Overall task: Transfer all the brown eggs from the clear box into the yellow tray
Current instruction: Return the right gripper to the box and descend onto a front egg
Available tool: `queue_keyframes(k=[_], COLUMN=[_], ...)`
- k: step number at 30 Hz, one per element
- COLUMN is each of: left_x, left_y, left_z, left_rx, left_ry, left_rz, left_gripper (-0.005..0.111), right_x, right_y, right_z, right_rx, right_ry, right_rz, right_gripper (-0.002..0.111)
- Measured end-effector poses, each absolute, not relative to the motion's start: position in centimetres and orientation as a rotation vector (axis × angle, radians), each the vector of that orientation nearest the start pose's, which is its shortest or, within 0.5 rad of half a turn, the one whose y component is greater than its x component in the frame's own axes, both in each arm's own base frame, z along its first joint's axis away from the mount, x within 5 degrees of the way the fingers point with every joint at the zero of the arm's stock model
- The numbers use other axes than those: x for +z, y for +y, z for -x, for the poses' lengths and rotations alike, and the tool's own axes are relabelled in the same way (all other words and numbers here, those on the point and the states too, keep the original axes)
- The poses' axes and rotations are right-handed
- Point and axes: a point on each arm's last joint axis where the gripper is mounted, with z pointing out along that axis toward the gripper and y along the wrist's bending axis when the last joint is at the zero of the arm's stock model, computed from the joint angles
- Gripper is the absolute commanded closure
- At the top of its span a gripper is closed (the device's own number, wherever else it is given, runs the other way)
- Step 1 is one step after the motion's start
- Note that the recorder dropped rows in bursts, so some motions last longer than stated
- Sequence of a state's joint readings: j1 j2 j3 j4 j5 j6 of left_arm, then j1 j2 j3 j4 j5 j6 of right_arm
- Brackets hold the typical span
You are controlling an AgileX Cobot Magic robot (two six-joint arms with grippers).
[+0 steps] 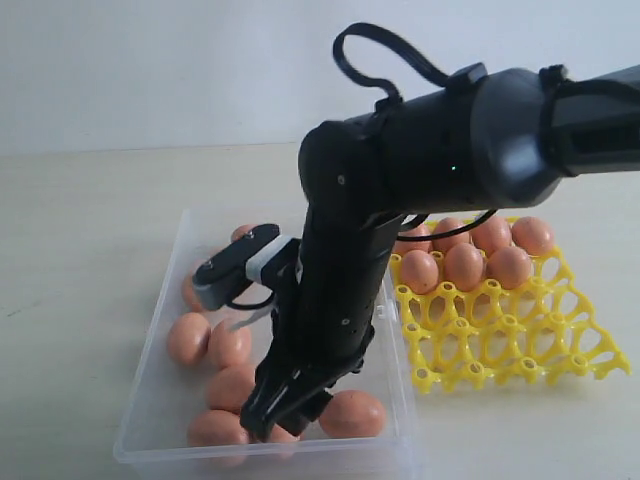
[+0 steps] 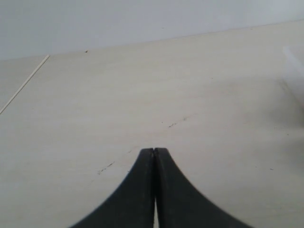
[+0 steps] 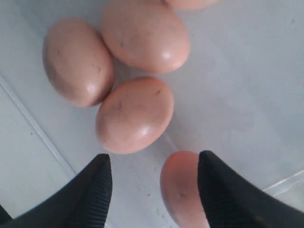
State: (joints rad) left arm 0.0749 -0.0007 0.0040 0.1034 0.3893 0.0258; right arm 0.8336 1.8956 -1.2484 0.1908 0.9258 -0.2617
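Several brown eggs [image 1: 188,338] lie in the clear box [image 1: 150,400] on the left of the exterior view. My right gripper [image 1: 283,418] reaches down into the box near its front wall. In the right wrist view this gripper [image 3: 153,159] stands open, and one egg [image 3: 178,190] lies below it, partly hidden behind the right finger. Three more eggs [image 3: 135,114] lie just beyond the fingertips. The yellow tray [image 1: 500,335] sits to the right with several eggs [image 1: 465,265] in its back cups. My left gripper [image 2: 154,151] is shut and empty over bare table.
The right arm's dark body [image 1: 340,270] hides the middle of the box. The tray's front cups [image 1: 520,350] hold nothing. Pale tabletop [image 1: 80,230] surrounds both containers.
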Motion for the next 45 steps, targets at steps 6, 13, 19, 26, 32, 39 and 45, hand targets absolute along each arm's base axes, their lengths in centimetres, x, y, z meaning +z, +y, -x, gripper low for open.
queue_keyframes(k=[6,13,19,26,32,39,45], left_x=[17.7,17.7,17.7,17.7,17.7,17.7,17.7], left_y=[0.7,0.7,0.7,0.7,0.7,0.7,0.7], left_z=[-5.2,-5.2,-5.2,-5.2,-5.2,-5.2,-5.2], left_rx=[0.172,0.172,0.172,0.172,0.172,0.172,0.172], left_ry=[1.878,1.878,1.878,1.878,1.878,1.878,1.878], left_rz=[-0.017,-0.017,-0.017,-0.017,-0.017,-0.017,-0.017], left_gripper=[0.107,0.107,0.107,0.107,0.107,0.107,0.107], right_x=[17.1,17.1,17.1,17.0,17.0,16.0,15.5], right_y=[27.3,27.0,27.3,27.3,27.3,27.4,27.3], right_z=[-23.1,-23.7,-23.3,-23.1,-23.1,-23.2,-23.1], right_rx=[0.133,0.015,0.011,0.015,0.010,0.000,-0.005], right_ry=[2.673,2.589,2.574,2.585,2.561,2.550,2.552], right_rz=[1.574,1.634,1.656,1.663,1.698,1.746,1.762], right_gripper=[0.054,0.054,0.054,0.054,0.054,0.054,0.054])
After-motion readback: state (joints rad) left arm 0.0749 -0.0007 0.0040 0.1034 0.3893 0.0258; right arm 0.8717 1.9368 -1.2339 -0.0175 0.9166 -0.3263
